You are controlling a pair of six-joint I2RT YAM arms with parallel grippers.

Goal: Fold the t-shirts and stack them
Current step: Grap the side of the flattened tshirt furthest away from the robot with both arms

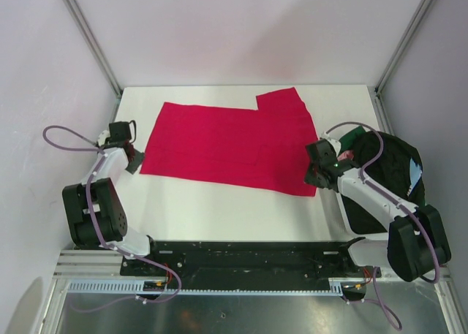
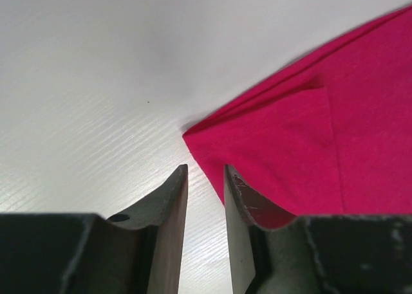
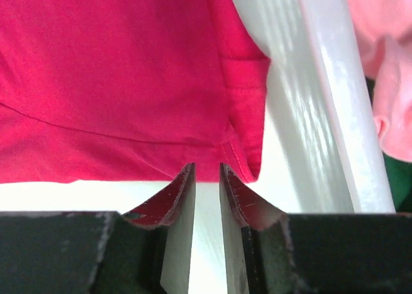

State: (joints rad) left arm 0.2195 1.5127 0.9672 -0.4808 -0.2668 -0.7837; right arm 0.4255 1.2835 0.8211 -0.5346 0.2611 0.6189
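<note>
Red t-shirt (image 1: 227,144) spread flat across the tabletop (image 1: 219,202) from above, one sleeve jutting at the far right corner. Likely only partly folded; no stack begun. Left end effector (image 1: 130,157) at its left edge, right end effector (image 1: 316,175) at its near right corner. Black t-shirt (image 1: 395,166) heaped to the right, unfolded, partly hidden behind the right arm.

From the left wrist: left end effector (image 2: 205,172) slightly parted, holding nothing, just beside the layered corner of the red t-shirt (image 2: 290,146).

From the right wrist: right end effector (image 3: 207,168) narrowly parted at the hem of the red t-shirt (image 3: 116,69), no cloth visibly clamped. Pink t-shirt (image 3: 380,49) cut off beyond the white tub rim (image 3: 328,82).
</note>
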